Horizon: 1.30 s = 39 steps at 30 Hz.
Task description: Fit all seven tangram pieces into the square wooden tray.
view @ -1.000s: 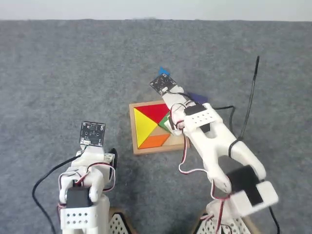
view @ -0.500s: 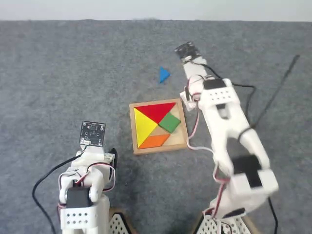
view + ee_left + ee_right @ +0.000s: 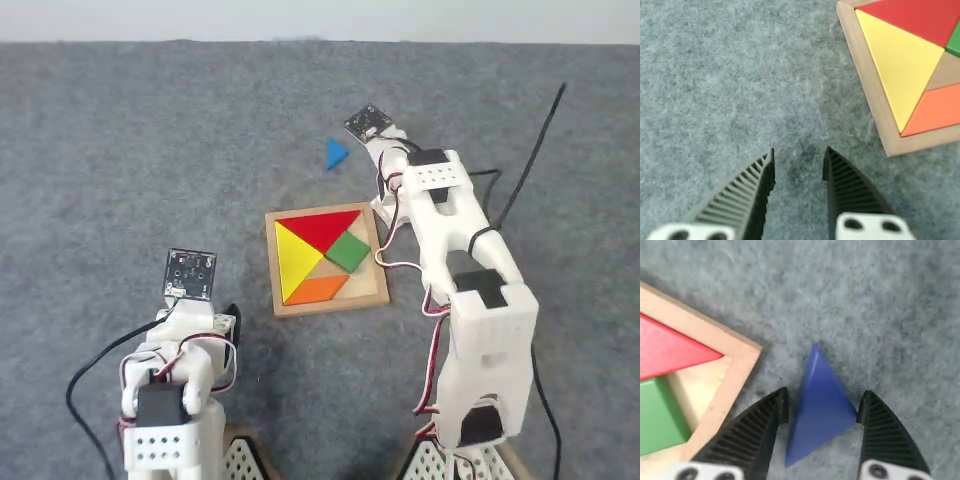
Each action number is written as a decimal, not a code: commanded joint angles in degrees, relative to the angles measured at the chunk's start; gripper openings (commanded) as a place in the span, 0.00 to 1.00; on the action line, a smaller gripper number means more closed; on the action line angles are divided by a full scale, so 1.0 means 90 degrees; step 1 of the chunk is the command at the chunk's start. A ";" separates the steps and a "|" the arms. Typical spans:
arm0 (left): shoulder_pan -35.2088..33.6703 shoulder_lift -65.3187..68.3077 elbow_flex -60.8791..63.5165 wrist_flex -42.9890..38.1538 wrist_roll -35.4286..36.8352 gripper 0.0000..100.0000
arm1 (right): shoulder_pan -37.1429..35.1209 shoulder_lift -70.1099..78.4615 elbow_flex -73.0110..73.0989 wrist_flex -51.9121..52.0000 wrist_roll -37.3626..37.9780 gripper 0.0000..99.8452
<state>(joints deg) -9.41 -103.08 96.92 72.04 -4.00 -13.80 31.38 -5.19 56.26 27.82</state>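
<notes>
The square wooden tray (image 3: 330, 303) holds a red triangle (image 3: 322, 228), a yellow triangle (image 3: 293, 260), a green square (image 3: 348, 251) and an orange piece (image 3: 318, 289). A small light blue triangle (image 3: 336, 153) lies on the carpet beyond the tray. My right arm (image 3: 440, 195) stands over the tray's far right corner. My right gripper (image 3: 823, 397) is open and straddles a dark blue triangle (image 3: 817, 405) lying flat on the carpet beside the tray's rim (image 3: 740, 375). My left gripper (image 3: 799, 155) is open over bare carpet, short of the tray's near left corner (image 3: 890, 145).
Grey carpet covers the whole table. The left arm (image 3: 180, 350) sits at the front left, apart from the tray. Bare wood (image 3: 368, 283) shows in the tray's right part. Cables trail from the right arm near the tray's right edge.
My right arm has left the green square in the tray, swung out beyond the far right corner, then come down around the dark blue triangle. The left arm has kept still.
</notes>
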 commanded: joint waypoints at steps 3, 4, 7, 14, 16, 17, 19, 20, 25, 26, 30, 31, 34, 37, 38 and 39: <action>0.0010 -0.0176 -0.0054 0.0059 -0.0039 0.15 | 0.0386 -0.0015 -0.0420 0.0044 0.0029 0.24; 0.0010 -0.0176 -0.0054 0.0059 -0.0039 0.15 | 0.0435 -0.0005 -0.0420 0.0044 0.0020 0.24; 0.0010 -0.0176 -0.0054 0.0059 -0.0039 0.15 | 0.0601 0.0044 -0.0400 0.0151 -0.0274 0.24; 0.0010 -0.0176 -0.0054 0.0059 -0.0039 0.15 | 0.0611 0.0220 -0.0420 0.0200 -0.0537 0.23; 0.0010 -0.0176 -0.0054 0.0059 -0.0039 0.15 | 0.0601 0.0230 -0.0420 0.0181 -0.0527 0.23; 0.0010 -0.0176 -0.0054 0.0059 -0.0039 0.15 | 0.0601 0.0210 -0.0420 0.0171 -0.0537 0.23; 0.0010 -0.0176 -0.0054 0.0059 -0.0039 0.15 | 0.0601 0.0171 -0.0420 0.0171 -0.0547 0.23; 0.0010 -0.0176 -0.0054 0.0059 -0.0039 0.15 | 0.0601 0.0132 -0.0420 0.0171 -0.0557 0.23; 0.0010 -0.0176 -0.0054 0.0059 -0.0039 0.15 | 0.0601 -0.0093 -0.0391 0.0220 -0.0576 0.18; 0.0010 -0.0176 -0.0054 0.0059 -0.0039 0.15 | 0.0601 -0.0122 -0.0391 0.0220 -0.0576 0.17; 0.0010 -0.0176 -0.0054 0.0059 -0.0039 0.15 | 0.0591 -0.0161 -0.0391 0.0230 -0.0576 0.17; 0.0010 -0.0176 -0.0054 0.0059 -0.0039 0.15 | 0.0591 -0.0161 -0.0391 0.0230 -0.0586 0.16; 0.0010 -0.0176 -0.0054 0.0059 -0.0039 0.15 | 0.0611 -0.0200 -0.0410 0.0230 -0.0801 0.16; 0.0010 -0.0176 -0.0054 0.0059 -0.0039 0.15 | 0.0620 -0.0552 -0.0381 0.0317 -0.0850 0.16; 0.0010 -0.0176 -0.0054 0.0059 -0.0039 0.15 | 0.0611 -0.0728 -0.0381 0.0454 -0.0850 0.16; 0.0010 -0.0176 -0.0054 0.0059 -0.0039 0.15 | 0.0591 -0.0913 -0.0381 0.0581 -0.0850 0.16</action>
<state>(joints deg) -9.41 -103.08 96.92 72.04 -4.00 -9.32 31.82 -7.03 58.11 21.14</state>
